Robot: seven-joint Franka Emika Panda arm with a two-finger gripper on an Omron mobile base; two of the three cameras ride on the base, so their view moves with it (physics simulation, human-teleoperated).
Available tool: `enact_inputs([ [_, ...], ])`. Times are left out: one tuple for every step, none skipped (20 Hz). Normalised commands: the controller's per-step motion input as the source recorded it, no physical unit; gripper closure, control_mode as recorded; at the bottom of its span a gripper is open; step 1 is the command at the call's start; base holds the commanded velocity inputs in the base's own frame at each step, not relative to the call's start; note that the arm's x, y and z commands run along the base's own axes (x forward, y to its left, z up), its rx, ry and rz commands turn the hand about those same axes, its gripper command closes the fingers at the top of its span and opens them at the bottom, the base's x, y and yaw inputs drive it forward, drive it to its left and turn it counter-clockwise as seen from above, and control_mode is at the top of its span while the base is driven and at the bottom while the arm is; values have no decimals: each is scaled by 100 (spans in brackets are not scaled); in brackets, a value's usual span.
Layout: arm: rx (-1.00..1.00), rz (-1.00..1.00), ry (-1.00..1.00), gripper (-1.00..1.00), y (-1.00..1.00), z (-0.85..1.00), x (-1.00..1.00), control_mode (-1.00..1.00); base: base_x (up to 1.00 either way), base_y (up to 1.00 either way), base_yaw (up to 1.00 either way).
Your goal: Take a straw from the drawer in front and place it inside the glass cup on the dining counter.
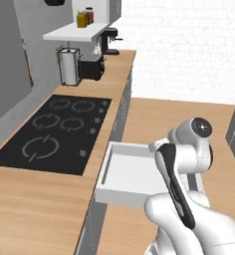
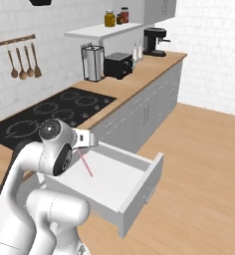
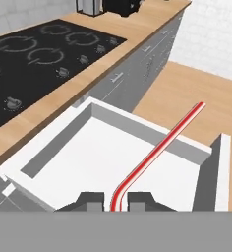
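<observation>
In the left base view the white arm fills the lower right of the frame, and the open drawer [image 1: 127, 175] juts from the cabinet front at centre, its pale inside bare where it shows; the arm's body covers the drawer's right part. The black cooktop [image 1: 55, 132] lies in the wood counter at the left, and at upper left stand a paper towel holder [image 1: 68, 65], a black toaster [image 1: 91, 66] and a coffee machine [image 1: 108, 41], with two jars [image 1: 84, 18] on a shelf above. The right base view looks from the other side: the arm rises at lower left, and just right of its hand the straw [image 2: 85, 163] hangs as a thin pink line slanting down over the drawer's white inside. This view also gives wooden spoons [image 2: 25, 61] hanging on the wall at upper left and the row of grey cabinet fronts running to the upper right. In the hand view the gripper [image 3: 118, 201] sits at bottom centre, its two dark tips pressed together on the straw's bent end; the red-and-white striped stem curves up and runs to the upper right, ending over the wood floor past the drawer's far side wall. The drawer's box lies beneath it in mid-frame, the cooktop knobs at upper left. No writing or brand can be read in any view.
</observation>
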Motion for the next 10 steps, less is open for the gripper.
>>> enact_inputs([
  [0,0,0,100,0,0,0,100,-56,-24,-21],
  [0,0,0,100,0,0,0,100,-59,-29,-23],
  [0,0,0,100,0,0,0,100,-56,-31,-24],
  [0,0,0,100,0,0,0,100,-51,-34,-25],
  [0,0,0,100,0,0,0,100,-48,-38,-27],
  [0,0,0,100,0,0,0,100,-48,-46,-29],
  [0,0,0,100,0,0,0,100,-46,-55,-34],
  [0,0,0,100,0,0,0,100,-44,-59,-35],
  [0,0,0,100,0,0,0,100,-43,-64,-33],
  [0,0,0,100,0,0,0,100,-44,-65,-31],
])
